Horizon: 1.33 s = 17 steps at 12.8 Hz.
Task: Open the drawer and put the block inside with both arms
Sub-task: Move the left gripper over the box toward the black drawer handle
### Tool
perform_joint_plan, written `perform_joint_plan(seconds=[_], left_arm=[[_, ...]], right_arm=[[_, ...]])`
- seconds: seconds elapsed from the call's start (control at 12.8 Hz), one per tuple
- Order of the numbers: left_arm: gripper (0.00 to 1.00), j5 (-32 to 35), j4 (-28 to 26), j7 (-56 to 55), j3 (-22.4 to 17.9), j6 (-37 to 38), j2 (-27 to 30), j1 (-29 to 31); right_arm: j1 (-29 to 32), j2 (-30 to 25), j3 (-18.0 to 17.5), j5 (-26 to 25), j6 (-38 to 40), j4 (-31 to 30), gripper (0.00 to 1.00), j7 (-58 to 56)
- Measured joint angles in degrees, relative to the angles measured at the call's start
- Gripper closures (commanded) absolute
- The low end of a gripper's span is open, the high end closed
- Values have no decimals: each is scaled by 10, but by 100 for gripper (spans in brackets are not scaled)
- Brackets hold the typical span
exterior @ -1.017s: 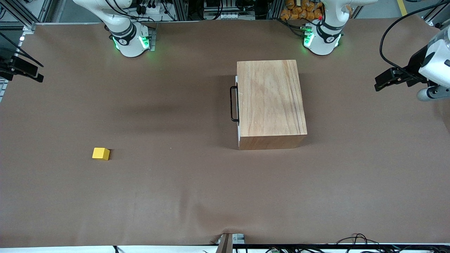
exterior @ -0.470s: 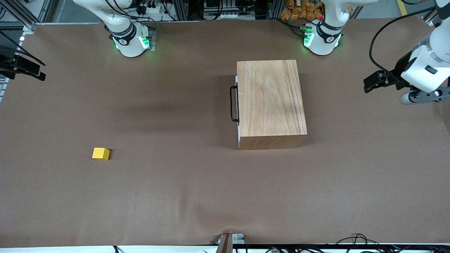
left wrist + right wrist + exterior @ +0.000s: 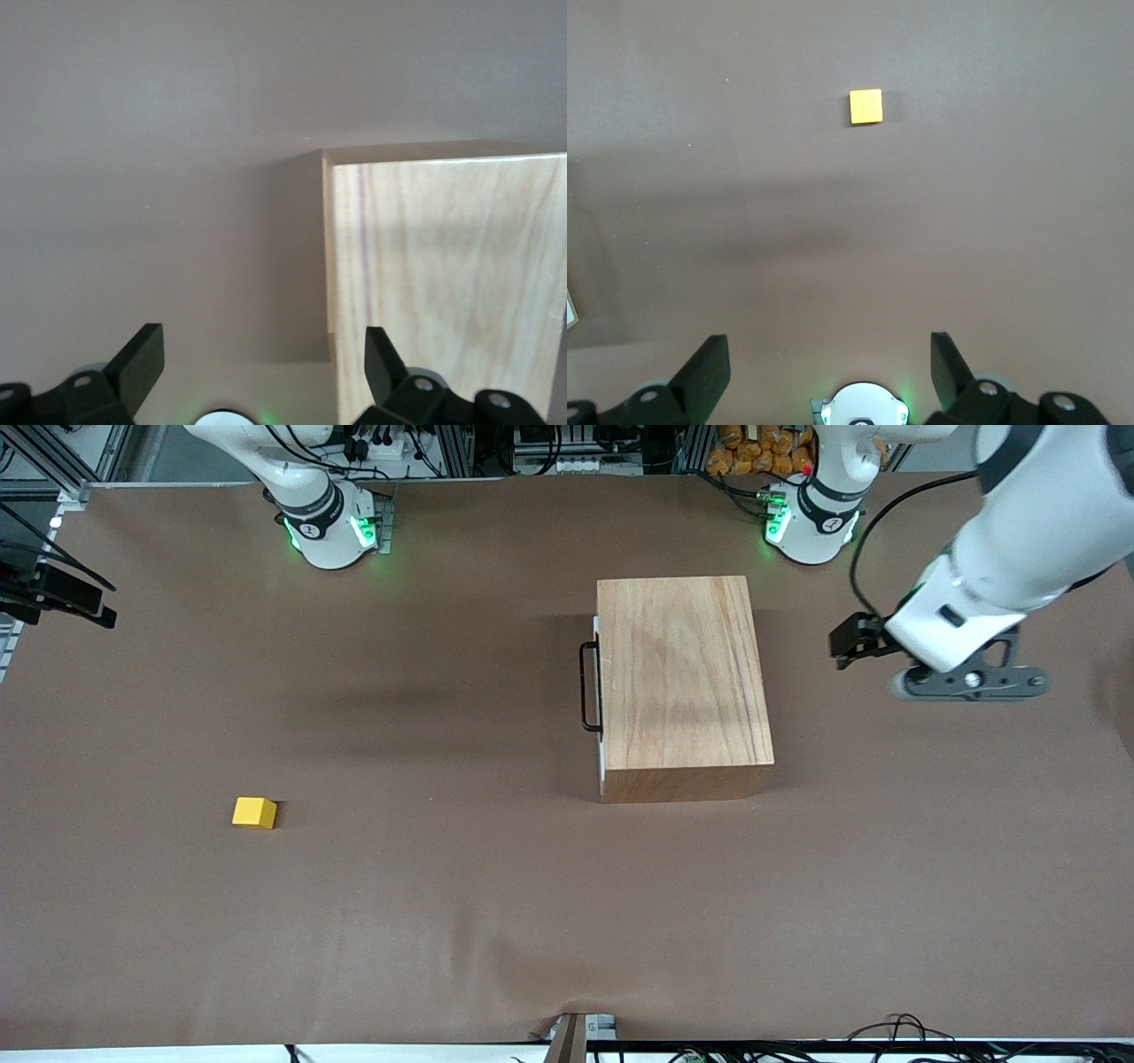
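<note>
Two grippers, both empty, fingers spread wide. Left gripper [image 3: 852, 640] hangs over bare table near the wooden box [image 3: 680, 677], at the box's closed back end toward the left arm's end of the table; its wrist view shows the box edge [image 3: 443, 274] under the open fingers [image 3: 383, 354]. Likely on its way across the box to pull the drawer by its handle, though that is only my reading.

Right gripper [image 3: 84, 607] sits at the edge of the front view, over the right arm's end of the table; its own camera shows both fingers [image 3: 709, 363] well apart, and the yellow block [image 3: 866, 106] far off.

Drawer shut: white front panel [image 3: 599, 691] flush, black bar handle [image 3: 588, 687] facing the right arm's end. Block [image 3: 254, 812] rests on the table, well apart from the box and nearer the front camera. Nothing opened or grasped yet.
</note>
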<state>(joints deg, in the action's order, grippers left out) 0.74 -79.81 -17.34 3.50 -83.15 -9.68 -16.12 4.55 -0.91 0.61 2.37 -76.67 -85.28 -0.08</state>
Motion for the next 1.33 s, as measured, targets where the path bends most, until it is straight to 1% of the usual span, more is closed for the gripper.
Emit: perform_joint_plan(seconds=[0.39, 0.7, 1.02, 1.33], left_arm=[[0, 0, 32, -106, 0, -33, -59, -80], [0, 0, 44, -196, -1, -76, -98, -150], [0, 0, 55, -279, -1, -113, -143, -202], [0, 0, 113, -344, -1, -136, -216, -253]], right_arm=[[0, 0, 0, 0, 1, 0, 0, 0], [0, 0, 0, 0, 2, 0, 0, 0], [0, 0, 0, 0, 2, 0, 0, 0], [0, 0, 0, 0, 3, 0, 0, 0]])
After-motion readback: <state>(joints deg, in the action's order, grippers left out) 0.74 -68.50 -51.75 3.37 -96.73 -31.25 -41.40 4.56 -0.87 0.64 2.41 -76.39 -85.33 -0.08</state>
